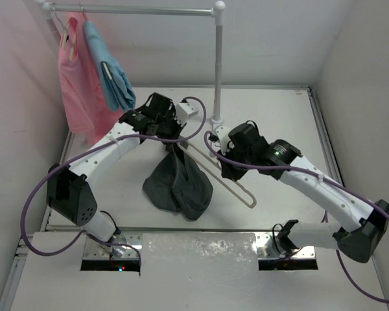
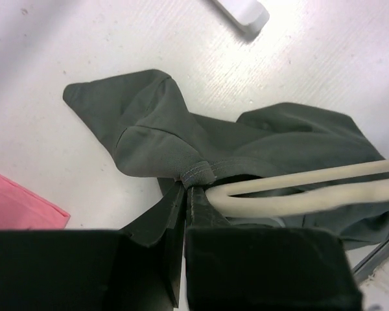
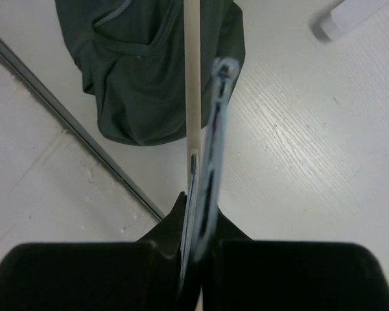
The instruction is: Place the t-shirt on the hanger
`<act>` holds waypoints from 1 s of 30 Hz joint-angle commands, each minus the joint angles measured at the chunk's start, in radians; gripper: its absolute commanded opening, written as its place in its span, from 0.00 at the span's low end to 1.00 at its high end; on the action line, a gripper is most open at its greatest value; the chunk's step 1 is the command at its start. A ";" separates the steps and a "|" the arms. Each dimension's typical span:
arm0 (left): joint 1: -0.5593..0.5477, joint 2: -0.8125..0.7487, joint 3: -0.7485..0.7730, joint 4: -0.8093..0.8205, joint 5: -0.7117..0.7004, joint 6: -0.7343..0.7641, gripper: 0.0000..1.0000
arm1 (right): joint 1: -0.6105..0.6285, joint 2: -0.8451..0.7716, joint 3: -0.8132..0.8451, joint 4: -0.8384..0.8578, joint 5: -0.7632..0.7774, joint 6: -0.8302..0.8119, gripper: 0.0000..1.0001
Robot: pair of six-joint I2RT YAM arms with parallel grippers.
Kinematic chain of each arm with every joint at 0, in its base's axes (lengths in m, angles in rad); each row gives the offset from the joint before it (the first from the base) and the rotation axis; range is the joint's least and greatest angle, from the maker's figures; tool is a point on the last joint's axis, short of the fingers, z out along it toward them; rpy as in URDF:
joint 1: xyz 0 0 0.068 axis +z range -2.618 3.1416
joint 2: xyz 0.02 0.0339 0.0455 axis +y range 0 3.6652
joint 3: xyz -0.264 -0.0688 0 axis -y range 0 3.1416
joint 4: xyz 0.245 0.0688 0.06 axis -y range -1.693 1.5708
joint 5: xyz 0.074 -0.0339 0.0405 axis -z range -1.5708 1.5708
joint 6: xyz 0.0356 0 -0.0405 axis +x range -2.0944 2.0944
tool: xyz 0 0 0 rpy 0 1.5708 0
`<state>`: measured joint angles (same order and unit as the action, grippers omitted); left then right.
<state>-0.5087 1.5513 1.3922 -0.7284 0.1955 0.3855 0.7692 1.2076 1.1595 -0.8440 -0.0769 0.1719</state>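
The fingers of the left gripper (image 1: 174, 138) are pressing fully shut on a gathered edge of the t-shirt (image 1: 178, 184), whose bulk is lying bunched on the table (image 1: 279, 110) between the two arms. The right gripper (image 1: 227, 168) is clamping shut on the hanger (image 1: 243, 193), which is slanting from the shirt's pinched top towards the near right. Behind, a pink garment (image 1: 78, 84) and a light blue garment (image 1: 113, 74) are hanging from a metal pipe rail (image 1: 136, 9) at the rear left, and pale walls are closing in the white table on three sides. In the left wrist view, the fingers (image 2: 204, 210) are pinching a stitched seam, and the hanger's pale end is lying just beside that pinch, against the dark cloth. In the right wrist view, the fingers (image 3: 172, 227) are gripping the hanger's thin bar, which is running straight out to the shirt. By my judgement, threading the hanger into a shirt opening is in hand. The next move is calling for the right arm to feed the bar deeper while the left is holding the seam up.
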 commanded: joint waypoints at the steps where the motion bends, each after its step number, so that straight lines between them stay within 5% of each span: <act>1: 0.006 0.010 0.068 0.020 0.027 -0.048 0.00 | 0.008 0.064 0.031 0.043 0.060 0.052 0.00; 21: 0.001 -0.005 0.111 0.063 0.120 -0.083 0.00 | 0.056 0.241 0.132 0.203 0.100 0.219 0.00; 30: -0.008 -0.026 0.145 -0.035 0.395 0.015 0.00 | 0.056 0.259 0.155 0.477 0.222 0.429 0.00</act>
<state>-0.4976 1.5745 1.4982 -0.7322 0.4011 0.3237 0.8238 1.4551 1.2522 -0.5728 0.0639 0.4797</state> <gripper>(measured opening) 0.006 0.022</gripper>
